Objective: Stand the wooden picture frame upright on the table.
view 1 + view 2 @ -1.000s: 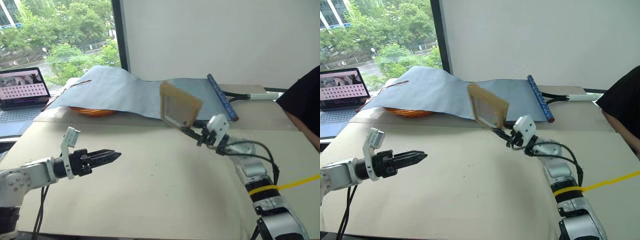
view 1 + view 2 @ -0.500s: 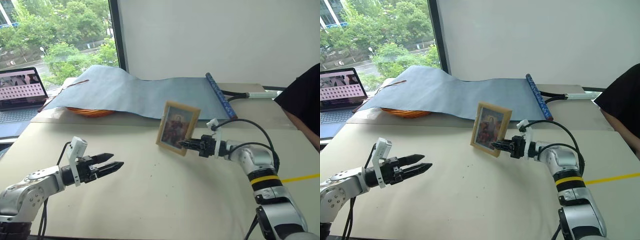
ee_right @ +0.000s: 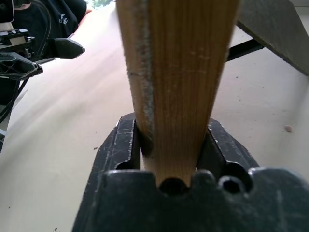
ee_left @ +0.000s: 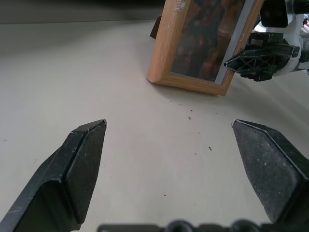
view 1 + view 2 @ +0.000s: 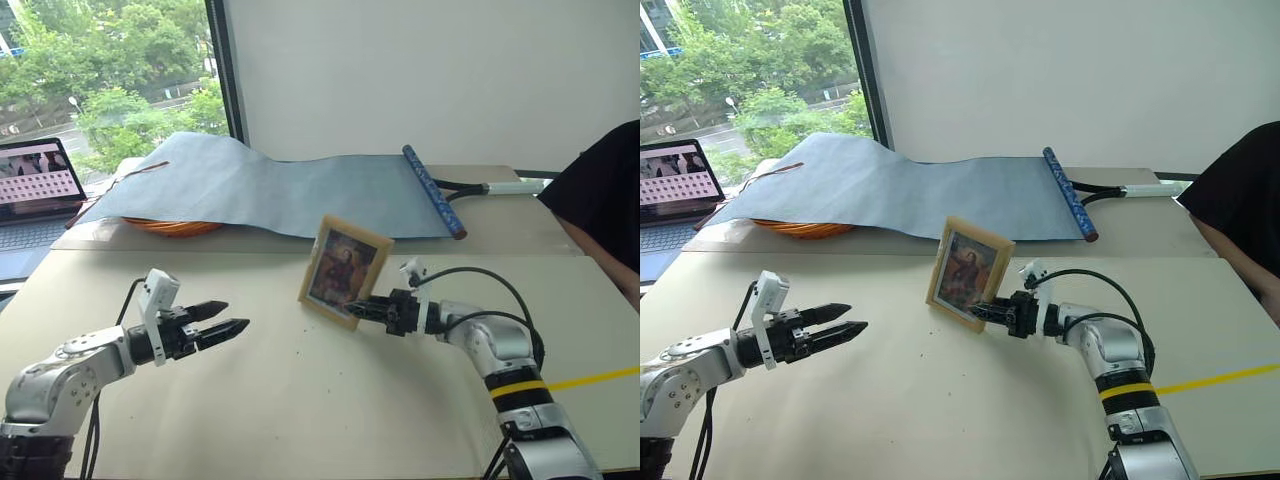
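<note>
Your small rectangular light-wood picture frame (image 5: 343, 270) stands upright near the middle of the large beige matte table (image 5: 300, 400), bottom edge on the top, leaning back slightly. Colourful portrait faces you. You can see the dark fold-out stand behind it in the right wrist view, angled down to the tabletop. One side edge sits between black fingers.
</note>
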